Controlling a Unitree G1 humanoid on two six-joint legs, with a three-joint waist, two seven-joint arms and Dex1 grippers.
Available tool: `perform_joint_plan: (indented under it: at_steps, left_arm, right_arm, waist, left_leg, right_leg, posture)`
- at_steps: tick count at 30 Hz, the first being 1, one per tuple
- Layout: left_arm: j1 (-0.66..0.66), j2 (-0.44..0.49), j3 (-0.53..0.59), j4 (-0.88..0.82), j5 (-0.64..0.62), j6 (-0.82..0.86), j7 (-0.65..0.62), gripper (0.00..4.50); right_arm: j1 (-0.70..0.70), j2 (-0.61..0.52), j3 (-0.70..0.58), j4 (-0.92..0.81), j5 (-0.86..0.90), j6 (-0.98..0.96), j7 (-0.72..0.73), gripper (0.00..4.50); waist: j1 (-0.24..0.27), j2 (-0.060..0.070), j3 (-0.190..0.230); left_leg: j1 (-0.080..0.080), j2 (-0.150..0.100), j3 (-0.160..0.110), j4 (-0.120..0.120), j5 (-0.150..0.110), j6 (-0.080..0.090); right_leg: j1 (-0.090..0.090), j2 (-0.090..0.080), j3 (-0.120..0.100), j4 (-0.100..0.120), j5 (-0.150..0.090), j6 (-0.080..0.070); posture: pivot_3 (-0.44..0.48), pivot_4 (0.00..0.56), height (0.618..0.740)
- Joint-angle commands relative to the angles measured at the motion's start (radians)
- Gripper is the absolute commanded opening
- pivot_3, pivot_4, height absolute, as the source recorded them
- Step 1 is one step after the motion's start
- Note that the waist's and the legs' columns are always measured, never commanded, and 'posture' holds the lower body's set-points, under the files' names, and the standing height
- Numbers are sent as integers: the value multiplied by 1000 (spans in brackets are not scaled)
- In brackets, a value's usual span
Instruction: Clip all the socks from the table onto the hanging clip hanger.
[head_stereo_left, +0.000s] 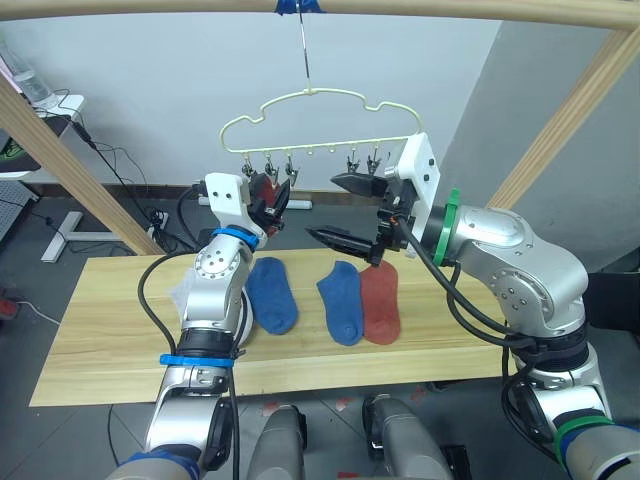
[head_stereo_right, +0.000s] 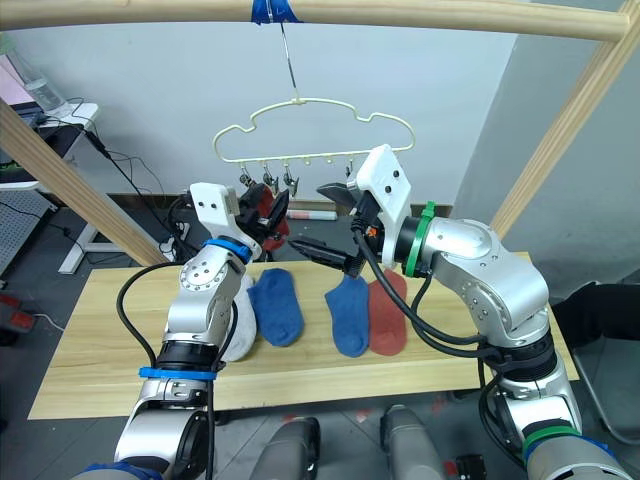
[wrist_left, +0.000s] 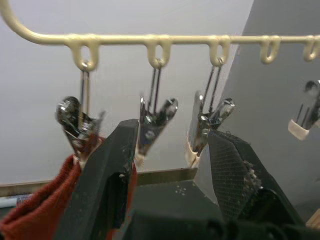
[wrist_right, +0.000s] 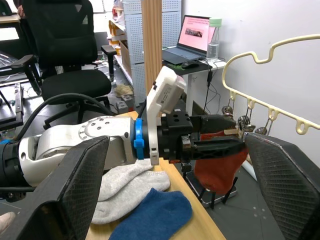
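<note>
Left gripper (head_stereo_left: 275, 195) is up at the hanger (head_stereo_left: 320, 125), fingers spread beside the red sock (wrist_right: 217, 167) dangling from the end clip (wrist_left: 80, 125), while the wide-open right gripper (head_stereo_left: 350, 210) hovers by the hanger's right-hand clips.

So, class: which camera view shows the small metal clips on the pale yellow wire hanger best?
The left wrist view: three metal clips hang close up beneath the pale yellow wire hanger. Both eye views show the row small; the right wrist view shows a few beside the left pincer.

Pale yellow clip hanger (head_stereo_left: 318, 125); two blue socks (head_stereo_left: 272, 293), rust red sock (head_stereo_left: 380, 303), two grey socks (head_stereo_right: 238, 320) on yellowish wood counter (head_stereo_left: 110, 340)
</note>
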Motion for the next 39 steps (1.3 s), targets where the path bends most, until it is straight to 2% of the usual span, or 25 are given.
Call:
perform_joint_plan:
  at_steps: [1,6,16,39]
  left_arm:
    - [-47,4,12,18,8,-48,2,2405]
    - [-64,11,17,49,11,-73,3,2405]
    - [-41,15,22,26,8,-74,8,2405]
    - [-71,27,43,94,12,-89,15,2405]
  right_arm:
    - [-4,-4,-11,-42,13,-10,-2,4500]
    - [0,-10,-12,-41,10,-12,-2,4500]
    - [0,-10,-13,-41,12,-13,-4,4500]
    - [2,-15,-12,-39,9,-14,-4,4500]
  waist:
    - [-1,0,0]
    - [-4,0,0]
    - [-5,0,0]
    - [-5,0,0]
  left_leg:
    - [0,0,0,1,0,0]
    - [0,0,0,7,0,0]
    - [0,0,0,7,0,0]
    - [0,0,0,7,0,0]
  right_leg:
    - [0,0,0,1,-2,3]
    - [0,1,1,5,-2,5]
    - [1,1,1,5,-2,6]
    - [1,1,1,5,-2,6]
  posture:
    - [-99,223,740]
    - [-104,222,740]
    - [-101,222,740]
    - [-103,219,740]
